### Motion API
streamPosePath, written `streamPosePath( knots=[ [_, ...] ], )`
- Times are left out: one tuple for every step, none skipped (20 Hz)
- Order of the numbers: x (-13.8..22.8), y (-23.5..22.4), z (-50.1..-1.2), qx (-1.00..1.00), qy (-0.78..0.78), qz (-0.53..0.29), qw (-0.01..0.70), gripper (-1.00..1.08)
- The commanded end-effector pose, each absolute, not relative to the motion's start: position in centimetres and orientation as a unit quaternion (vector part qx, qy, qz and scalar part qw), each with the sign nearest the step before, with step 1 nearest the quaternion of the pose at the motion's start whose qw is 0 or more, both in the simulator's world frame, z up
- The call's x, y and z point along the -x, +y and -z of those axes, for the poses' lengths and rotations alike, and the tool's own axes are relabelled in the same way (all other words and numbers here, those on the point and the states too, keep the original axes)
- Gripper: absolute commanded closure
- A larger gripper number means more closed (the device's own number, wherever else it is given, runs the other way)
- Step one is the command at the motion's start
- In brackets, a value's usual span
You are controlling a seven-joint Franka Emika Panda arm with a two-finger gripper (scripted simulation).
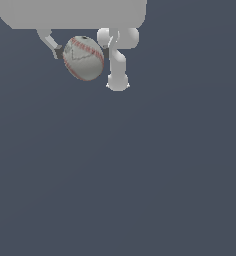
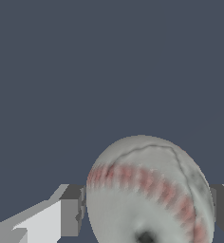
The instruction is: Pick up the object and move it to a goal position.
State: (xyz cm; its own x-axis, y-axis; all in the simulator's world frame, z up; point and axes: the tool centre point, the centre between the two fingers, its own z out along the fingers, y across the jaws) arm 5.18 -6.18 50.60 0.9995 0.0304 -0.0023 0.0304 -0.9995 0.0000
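Clamped between the gripper (image 1: pixel 81 51) fingers sits the baseball (image 1: pixel 83 58), one dark pad pressed on each side of it. From the wrist camera the ball (image 2: pixel 149 192) fills the gap, a grey fingertip (image 2: pixel 70 210) touching its flank, red stitching curving across its grey skin. Just beside it, toward the exterior view's right, stand the arm's white rounded joints (image 1: pixel 117 60). Plain dark blue-grey ground (image 1: pixel 140 175) lies all around.
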Motion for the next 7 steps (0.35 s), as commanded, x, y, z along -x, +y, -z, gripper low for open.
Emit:
streamPosePath(
  knots=[
    [-5.27,-6.17,-50.97,-1.0,0.015,0.0,0.0,1.08],
    [-5.3,-6.16,-51.03,-1.0,0.015,0.0,0.0,1.08],
    [-5.33,-6.16,-51.07,-1.0,0.015,0.0,0.0,1.08],
    [-5.34,-6.16,-51.1,-1.0,0.015,0.0,0.0,1.08],
    [-5.36,-6.16,-51.12,-1.0,0.015,0.0,0.0,1.08],
    [-5.37,-6.16,-51.13,-1.0,0.015,0.0,0.0,1.08],
    [-5.37,-6.16,-51.14,-1.0,0.015,0.0,0.0,1.08]
  ],
)
